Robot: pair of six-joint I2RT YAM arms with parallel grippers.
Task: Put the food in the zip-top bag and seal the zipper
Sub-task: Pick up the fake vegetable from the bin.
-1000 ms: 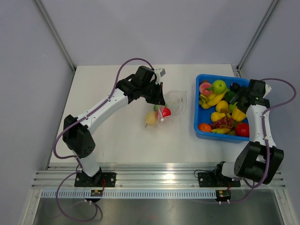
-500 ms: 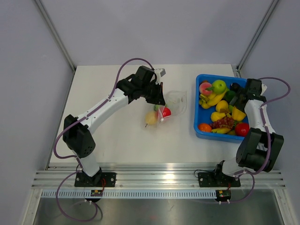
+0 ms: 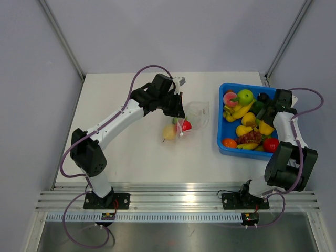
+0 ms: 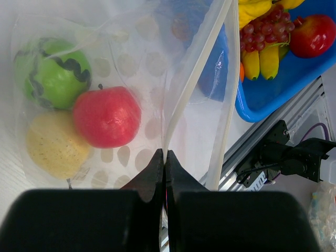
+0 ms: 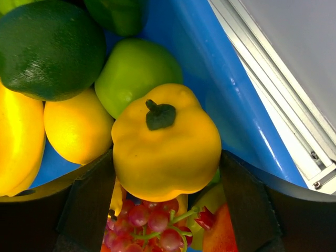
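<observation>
— Has anything moved in the last second?

— Only the right arm. From above, its wrist has edged a little further in over the blue bin. The left arm, the bag and the fruit in it lie exactly as before.

— What is the right gripper doing?

— Its jaws stand wide, one finger on each side of the yellow bell pepper, right up against it. I cannot tell whether they are squeezing it. The pepper lies in the bin on the grapes, beside a green apple and a lemon.

— And the left gripper?

— Fully closed, pinching the zipper of the zip-top bag.

— Where is the bag?

— On the table, left of the bin, its mouth gaping. Inside lie a red apple, a striped green melon and a pale yellow pear, all touching.
</observation>
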